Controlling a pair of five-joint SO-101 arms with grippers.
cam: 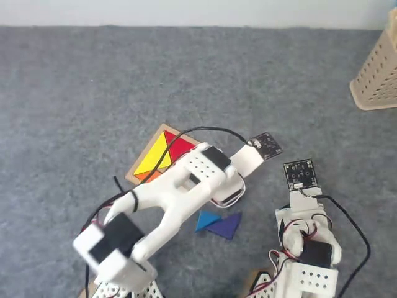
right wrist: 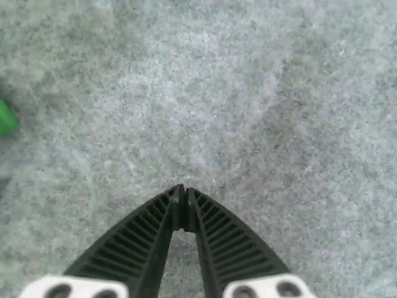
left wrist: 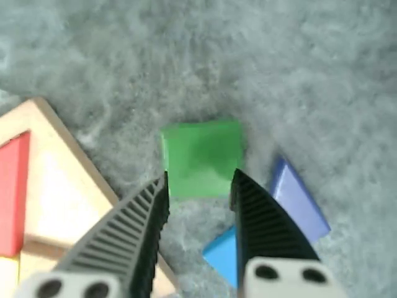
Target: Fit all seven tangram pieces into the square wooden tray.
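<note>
My left gripper (left wrist: 200, 180) is open, its fingertips straddling the near edge of a green square (left wrist: 201, 155) that lies flat on the carpet. Whether they touch it I cannot tell. Beside the square lie a blue triangle (left wrist: 222, 256) and a purple piece (left wrist: 299, 200), and the wooden tray (left wrist: 68, 161) with a red piece (left wrist: 15, 192) in it. From above, the left arm (cam: 186, 186) covers part of the tray (cam: 138, 169), which holds yellow (cam: 155, 158), red (cam: 180, 148) and orange (cam: 146, 177) pieces. My right gripper (right wrist: 182, 189) is shut over bare carpet.
The blue triangle (cam: 208, 220) and purple piece (cam: 227, 227) lie just in front of the left arm. The right arm (cam: 304, 242) sits folded at the front right. A perforated beige basket (cam: 378, 68) stands at the far right. A green sliver (right wrist: 5, 118) shows at the right wrist view's edge.
</note>
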